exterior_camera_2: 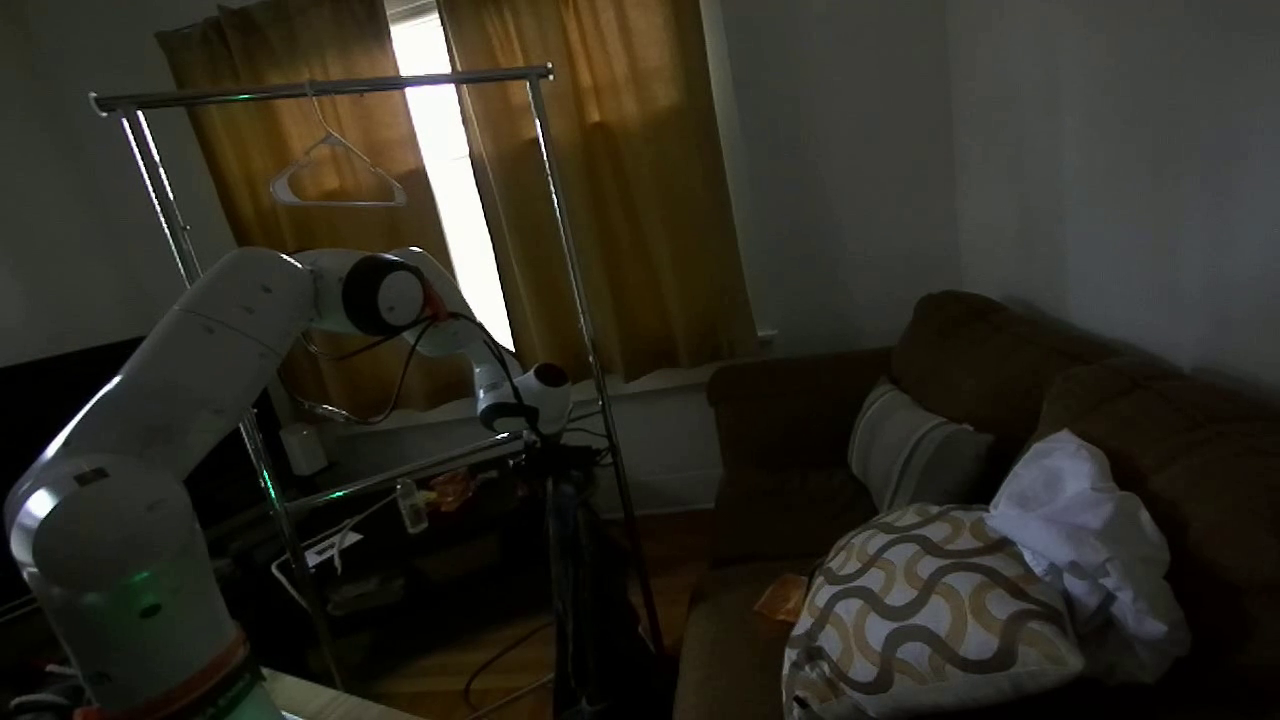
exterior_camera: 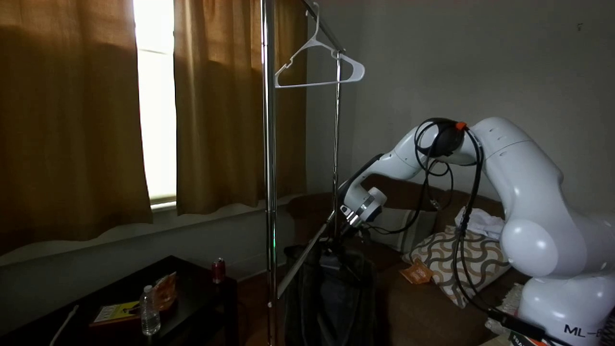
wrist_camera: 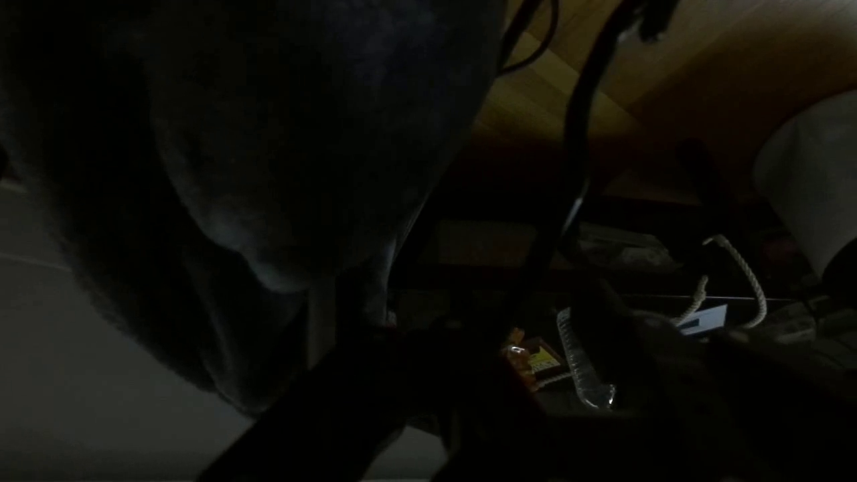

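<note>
1. We see the robot arm stretched out beside a chrome garment rack, its far end bent downward so that the jaws sit at the top of a dark garment.
2. We cannot tell whether the jaws are parted or clenched on the cloth: in the wrist view they show only as black shapes, and in both exterior views they merge with the garment's upper edge.
3. The garment hangs long and loose below the jaws, and its soft folds fill the upper left of the wrist view. Its exact kind is too dim for us to make out.
4. It lies right by the rack's lower rail; we cannot tell whether the two touch.
5. Well above the jaws, a white plastic hanger hooks over the rack's top bar.
6. On a low black counter we find a clear plastic bottle, an orange snack bag just beside it, and a red can near one end.
7. A brown sofa bears a striped pillow, a wavy-patterned pillow with crumpled white cloth against it, and an orange packet near the patterned one.
8. Golden-brown curtains flank a bright window.
</note>
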